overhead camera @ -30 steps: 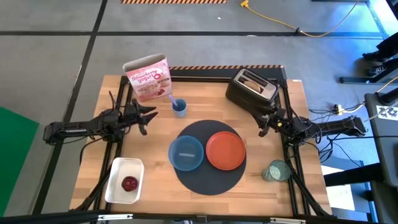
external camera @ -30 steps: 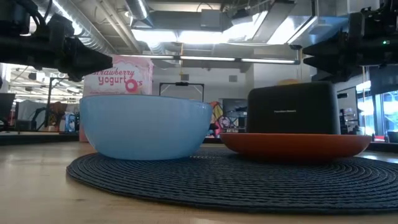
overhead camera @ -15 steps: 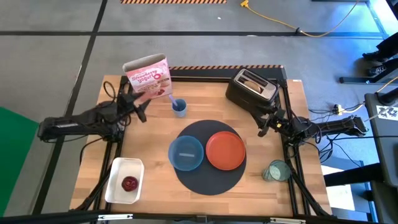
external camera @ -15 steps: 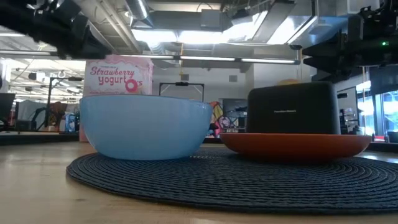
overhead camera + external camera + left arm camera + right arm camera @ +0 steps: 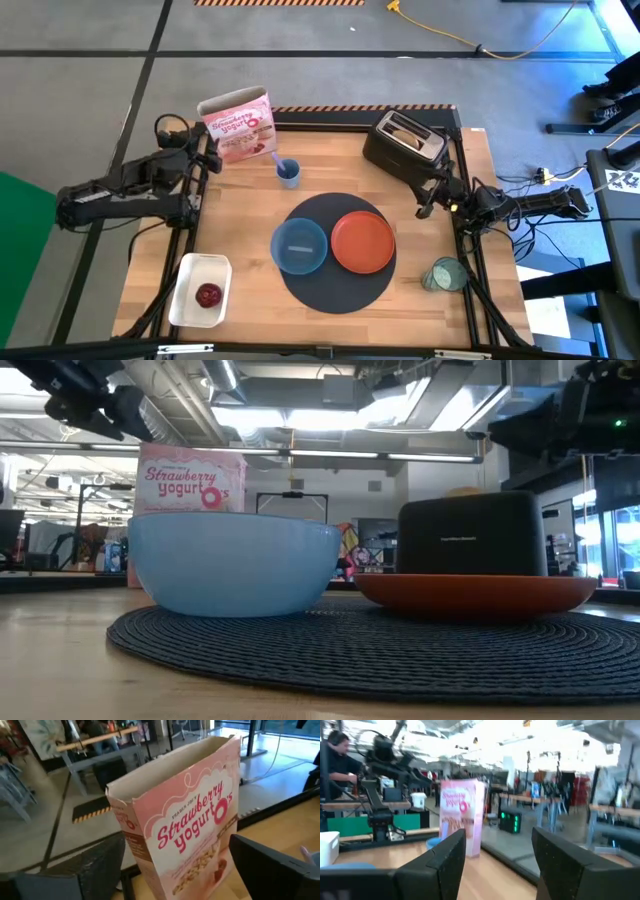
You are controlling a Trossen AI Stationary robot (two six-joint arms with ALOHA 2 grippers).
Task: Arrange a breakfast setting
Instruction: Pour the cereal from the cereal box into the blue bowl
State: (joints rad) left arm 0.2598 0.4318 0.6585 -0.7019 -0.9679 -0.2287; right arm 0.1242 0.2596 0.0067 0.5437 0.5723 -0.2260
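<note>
At the far left corner of the desk [image 5: 250, 215]: standing upright, the cereal box [image 5: 240, 127], just left of the small blue cup [image 5: 288, 172].
Step in hand: reaching for the cereal, judging by the left pincer [image 5: 200, 152] hanging beside the box's left face, not yet touching it.
Left pincer: spread wide, the two dark fingers [image 5: 85, 870] flanking the box in the left wrist view, nothing between them gripped.
Right pincer [image 5: 428, 197]: waiting just right of the dark round mat [image 5: 335, 295], near the black toaster [image 5: 404, 143]; fingers [image 5: 440, 855] parted about halfway, holding nothing.
Box, long axis: running vertically, top flaps open and facing up.
Box, facing: printed pink front turned toward the near side of the desk, angled slightly toward the mat.
Next move, as a judgement: easing forward until both fingers straddle the narrow sides, then closing well above the base, keeping the open top up while carrying.
Target, likely: the blue bowl [image 5: 299, 245], sitting on the mat's left half, touching or nearly touching the orange plate [image 5: 362, 242].
Risk: tipping the tall light box by nudging one side first.
Elsewhere: pale green cup [image 5: 444, 274] lying off the mat's right edge; dark red fruit [image 5: 208, 295] resting in the white tray [image 5: 184, 300] left of the mat.
</note>
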